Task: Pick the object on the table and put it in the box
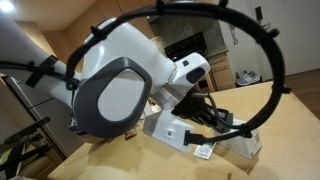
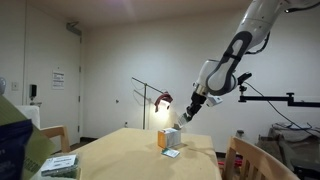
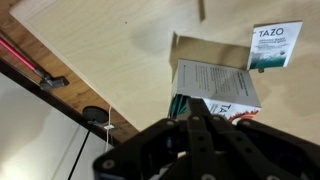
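Observation:
My gripper [image 3: 203, 108] hangs just above the box [image 3: 216, 88], a white carton with a red-orange mark and an open brown flap. The fingers look closed together. A dark teal-green strip [image 3: 181, 103], which seems to be the object, shows at the fingertips against the box's corner; most of it is hidden. In both exterior views the gripper [image 2: 189, 110] [image 1: 214, 120] is over the box [image 2: 168, 138] [image 1: 168, 130] on the wooden table [image 2: 120, 150]. A mostly white packet with green print [image 3: 275, 45] lies on the table beside the box and also shows in an exterior view [image 2: 171, 153].
A dark snack bag [image 2: 14, 140] and flat packets [image 2: 60, 165] sit at the near left table corner. A chair back [image 2: 243, 158] stands at the table's right side. A lamp stand with a red part [image 2: 163, 99] is behind the table. The table edge [image 3: 60, 75] runs near the box.

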You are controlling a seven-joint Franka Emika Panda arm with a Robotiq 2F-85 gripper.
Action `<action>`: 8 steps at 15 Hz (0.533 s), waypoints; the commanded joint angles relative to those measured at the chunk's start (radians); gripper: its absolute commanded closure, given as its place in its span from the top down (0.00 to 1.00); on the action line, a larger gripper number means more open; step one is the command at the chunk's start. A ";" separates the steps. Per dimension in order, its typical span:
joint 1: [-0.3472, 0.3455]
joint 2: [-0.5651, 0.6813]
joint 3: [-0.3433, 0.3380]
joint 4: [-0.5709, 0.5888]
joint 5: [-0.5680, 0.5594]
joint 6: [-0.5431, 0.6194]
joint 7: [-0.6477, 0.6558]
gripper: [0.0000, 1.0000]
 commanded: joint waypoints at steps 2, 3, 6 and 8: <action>0.040 -0.001 -0.036 0.002 0.073 0.017 -0.049 0.01; 0.041 0.000 -0.037 0.003 0.073 0.017 -0.049 0.01; 0.033 0.004 -0.026 0.010 0.084 0.013 -0.052 0.00; 0.044 0.015 -0.040 0.022 0.107 0.010 -0.050 0.00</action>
